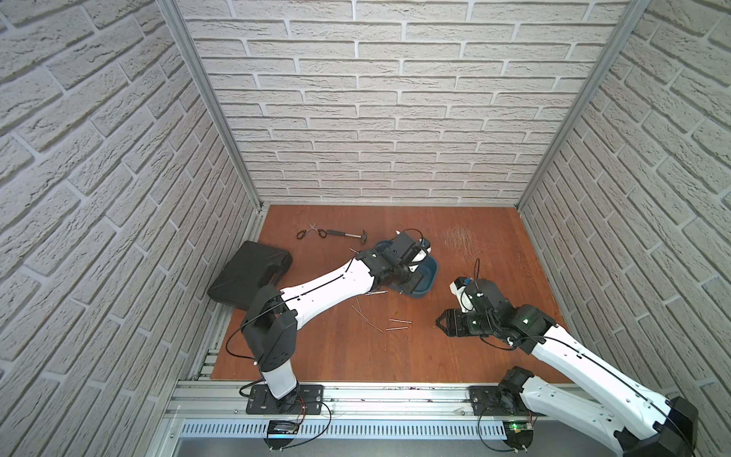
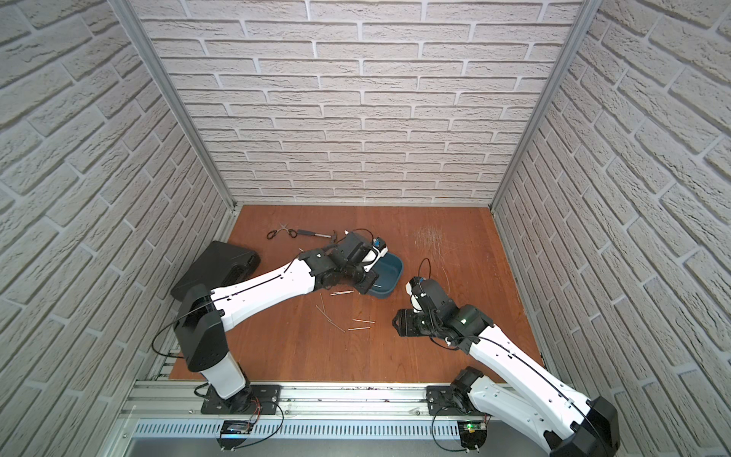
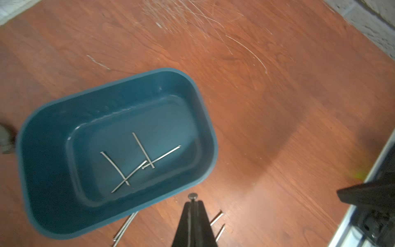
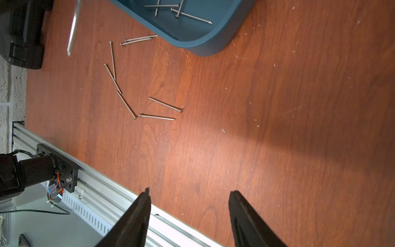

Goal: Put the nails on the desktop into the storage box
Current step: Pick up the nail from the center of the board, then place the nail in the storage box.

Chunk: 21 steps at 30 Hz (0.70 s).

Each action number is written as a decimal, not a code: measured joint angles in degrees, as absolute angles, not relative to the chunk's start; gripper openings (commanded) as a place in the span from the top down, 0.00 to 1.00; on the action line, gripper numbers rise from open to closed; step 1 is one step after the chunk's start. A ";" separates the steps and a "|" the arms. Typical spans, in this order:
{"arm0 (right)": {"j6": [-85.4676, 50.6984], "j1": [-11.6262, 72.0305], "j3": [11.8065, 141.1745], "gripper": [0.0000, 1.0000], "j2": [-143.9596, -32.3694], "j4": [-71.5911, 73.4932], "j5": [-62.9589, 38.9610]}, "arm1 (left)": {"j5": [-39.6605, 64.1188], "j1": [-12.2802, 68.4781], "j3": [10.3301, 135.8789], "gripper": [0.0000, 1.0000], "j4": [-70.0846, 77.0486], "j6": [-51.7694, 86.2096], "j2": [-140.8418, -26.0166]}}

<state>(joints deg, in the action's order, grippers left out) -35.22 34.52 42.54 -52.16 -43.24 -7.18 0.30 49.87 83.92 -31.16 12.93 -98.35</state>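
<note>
Left wrist view: your left gripper (image 3: 193,205) has its fingers pressed together on one held nail (image 3: 192,195), with the head poking out past the tips. It hangs just outside the rim of the teal storage box (image 3: 206,128), over the desktop (image 3: 277,107). Four nails inside (image 3: 145,150) lie crossed on the box floor.

Right wrist view: your right gripper (image 4: 190,193) is spread with nothing between the fingers, above bare board near the front rail. Seven loose nails (image 4: 165,104) lie on the wood. Two are side by side just beside the box wall, and the rest are scattered further out.

In both top views the box sits mid-board, partly under the left wrist. The scissors (image 1: 310,232) and hammer (image 1: 348,234) lie near the back wall. The black tool case (image 1: 247,277) is at the board's left edge.
</note>
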 measured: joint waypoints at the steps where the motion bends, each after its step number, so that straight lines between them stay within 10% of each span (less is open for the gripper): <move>1: -35.03 34.52 43.16 0.38 -53.04 -42.76 -7.20 | 0.30 48.66 84.71 1.00 -31.27 12.71 -98.61; 9: -33.67 34.50 45.45 0.38 -57.17 -41.43 -7.38 | 0.47 43.66 91.77 0.99 -30.83 10.85 -104.36; 16: -32.58 34.52 46.52 0.38 -57.98 -41.87 -7.31 | 0.84 42.74 93.93 0.55 -29.71 9.47 -108.64; 21: -31.03 34.52 48.75 0.39 -59.77 -43.00 -7.33 | 0.64 41.74 94.02 0.43 -28.64 10.20 -108.03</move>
<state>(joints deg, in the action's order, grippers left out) -31.03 34.52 48.75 -59.77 -43.00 -7.33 0.64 41.74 94.02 -28.64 10.20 -108.03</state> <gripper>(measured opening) 0.618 0.547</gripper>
